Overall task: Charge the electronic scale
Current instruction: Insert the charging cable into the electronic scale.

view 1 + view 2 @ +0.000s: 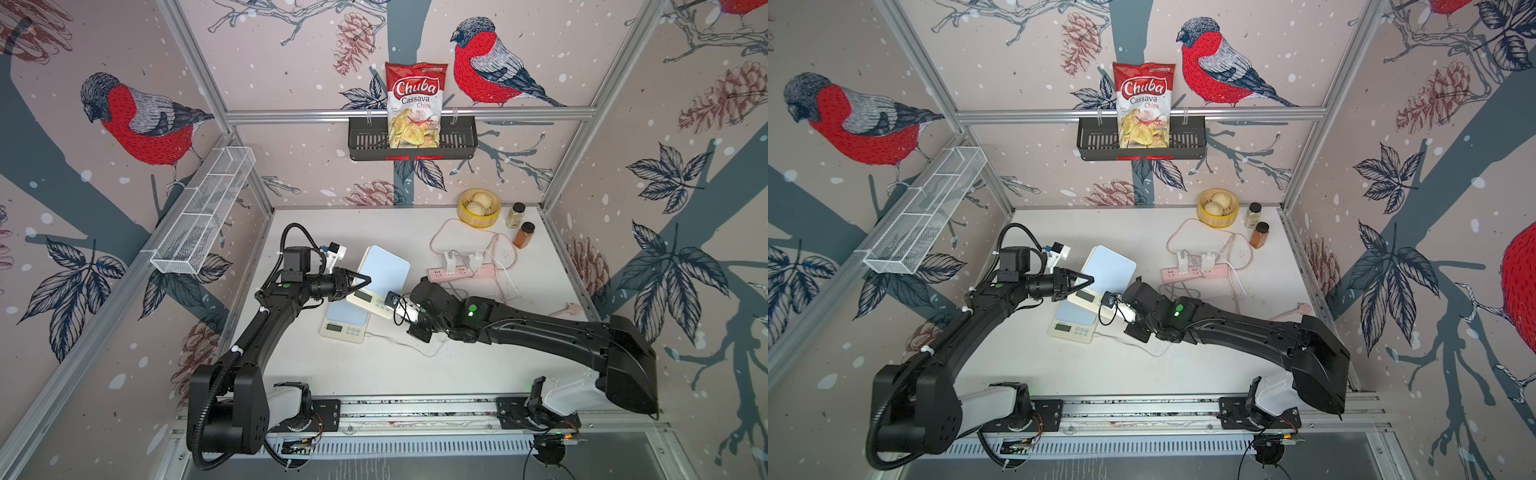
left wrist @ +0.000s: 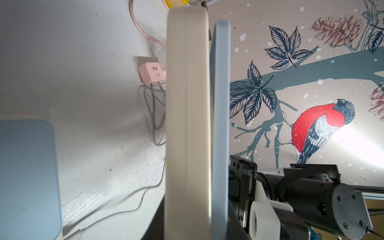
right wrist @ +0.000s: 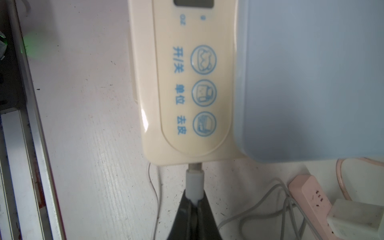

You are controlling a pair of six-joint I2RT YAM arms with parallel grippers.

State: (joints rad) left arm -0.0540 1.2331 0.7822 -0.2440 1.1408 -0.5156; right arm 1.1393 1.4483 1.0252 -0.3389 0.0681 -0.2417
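Nearest, right tool point(image 3: 194, 200) pinched shut on plug point(image 3: 194, 181), metal tip not fully home in scale point(image 3: 187, 83), near side of power strip point(image 1: 461, 273). Left tool point(image 1: 368, 280) clamped on tilted scale's edge. Risk if pushed askew: bent tip, or scale slipping from grip.

Your cream, blue-topped scale point(image 1: 386, 266) sat tilted; your white plug point(image 3: 194, 180) met its side, metal tip showing.

Walls point(image 1: 291, 62) papered with red-breasted birds, pinecones and leaves close round me, framed by aluminium rails point(image 1: 291, 115). Above the back edge of my white bench point(image 1: 353, 224) hangs a black basket point(image 1: 457, 141), and above its left edge a white wire basket point(image 1: 203, 216)
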